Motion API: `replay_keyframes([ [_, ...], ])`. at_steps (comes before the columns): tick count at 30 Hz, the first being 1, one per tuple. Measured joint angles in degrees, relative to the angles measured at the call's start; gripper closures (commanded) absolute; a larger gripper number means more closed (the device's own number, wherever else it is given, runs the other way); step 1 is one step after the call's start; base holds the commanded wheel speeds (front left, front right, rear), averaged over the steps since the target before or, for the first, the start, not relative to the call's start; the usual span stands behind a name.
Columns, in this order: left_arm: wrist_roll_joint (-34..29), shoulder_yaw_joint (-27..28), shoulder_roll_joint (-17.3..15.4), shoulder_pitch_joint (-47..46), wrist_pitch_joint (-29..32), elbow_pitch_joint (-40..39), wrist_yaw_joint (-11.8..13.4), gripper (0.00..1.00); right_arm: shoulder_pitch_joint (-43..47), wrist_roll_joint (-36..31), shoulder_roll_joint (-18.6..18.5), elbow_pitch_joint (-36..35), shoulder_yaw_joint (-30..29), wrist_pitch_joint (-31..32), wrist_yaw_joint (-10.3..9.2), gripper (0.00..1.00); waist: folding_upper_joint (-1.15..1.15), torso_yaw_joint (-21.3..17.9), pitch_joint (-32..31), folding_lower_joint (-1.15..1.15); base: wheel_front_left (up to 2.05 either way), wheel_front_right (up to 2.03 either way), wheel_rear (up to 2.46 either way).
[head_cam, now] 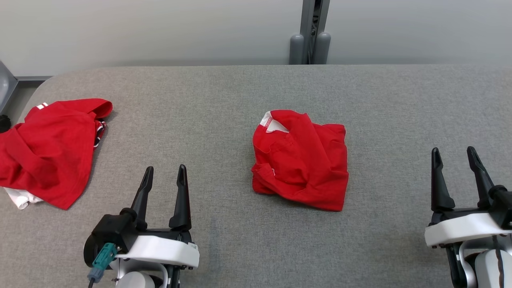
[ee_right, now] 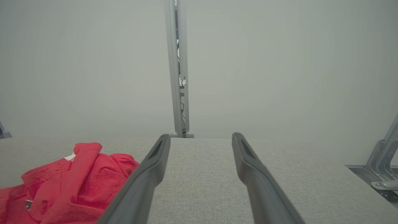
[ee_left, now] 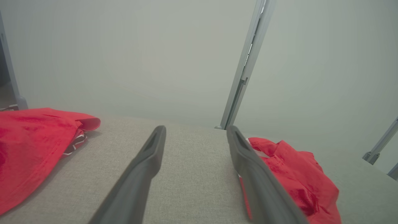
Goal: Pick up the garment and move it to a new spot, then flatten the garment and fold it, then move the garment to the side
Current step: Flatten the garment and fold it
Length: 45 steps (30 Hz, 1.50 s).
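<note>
While both grippers are idling open, red garment [head_cam: 300,160] is lying mid-table

Though it is bunched into a rough square w/ creases, the red garment is sitting approx. at the centre of the grey table [head_cam: 224,92], white neck lining showing at its far-left corner. Nearer the robot, the left gripper [head_cam: 165,171] is hovering off its left side, not touching, fingers spread wide & holding nothing. On the opp. side the right gripper [head_cam: 453,152] is hanging well apart, fingers likewise spread, empty. At the table's left edge a second red shirt [head_cam: 48,148] is lying crumpled, w/ a white cloth [head_cam: 18,198] peeking from under it. Behind the far edge a grey post [head_cam: 310,32] is standing vs. the pale wall.
</note>
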<state>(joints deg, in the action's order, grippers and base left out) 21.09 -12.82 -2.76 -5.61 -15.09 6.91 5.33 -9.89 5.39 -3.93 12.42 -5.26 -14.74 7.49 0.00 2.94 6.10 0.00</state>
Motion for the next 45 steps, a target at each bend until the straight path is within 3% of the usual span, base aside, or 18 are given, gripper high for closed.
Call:
replay_keyframes([
  [12,-0.26,-0.41,-0.02,0.52,0.00,-0.10,-0.30,0.00,-0.50,-0.87,0.55,-0.77,1.00,-0.16,0.00,0.00,0.00,0.41,0.37,0.00,0.00,0.00,0.00],
  [13,-0.26,-0.54,-0.01,0.51,0.00,-0.10,-0.31,0.00,-0.62,-0.87,0.51,-0.65,1.69,-0.16,0.00,0.33,0.00,0.58,0.48,0.00,0.00,0.00,0.00],
  [14,-0.26,-0.68,-0.01,0.49,0.00,-0.07,-0.31,0.00,-0.84,-0.91,0.35,-0.43,2.35,-0.16,0.00,1.00,0.00,0.75,0.65,0.00,0.00,0.00,0.00],
  [22,-0.24,-1.64,-0.03,-0.44,0.00,0.43,-0.47,0.00,-6.59,0.30,-3.80,3.82,12.91,0.13,0.01,1.00,0.00,2.13,3.13,0.00,0.00,0.00,0.00],
  [25,0.10,-2.90,-0.02,-1.35,0.00,0.89,-0.73,0.00,-12.07,2.78,-7.39,8.44,20.57,2.48,0.00,1.00,0.00,3.49,4.80,0.00,0.00,0.00,0.00],
  [32,0.62,-4.66,-0.02,-3.05,0.00,1.14,-0.71,0.00,-20.11,6.99,-11.38,17.71,28.74,5.55,0.00,1.00,0.00,6.64,7.24,0.00,0.00,0.00,0.00],
  [45,1.12,-5.19,-0.02,-3.45,0.00,1.45,-0.22,0.00,-28.21,12.17,-12.80,24.98,42.77,4.02,0.00,1.00,0.00,10.52,9.40,0.00,0.00,0.00,0.00],
])
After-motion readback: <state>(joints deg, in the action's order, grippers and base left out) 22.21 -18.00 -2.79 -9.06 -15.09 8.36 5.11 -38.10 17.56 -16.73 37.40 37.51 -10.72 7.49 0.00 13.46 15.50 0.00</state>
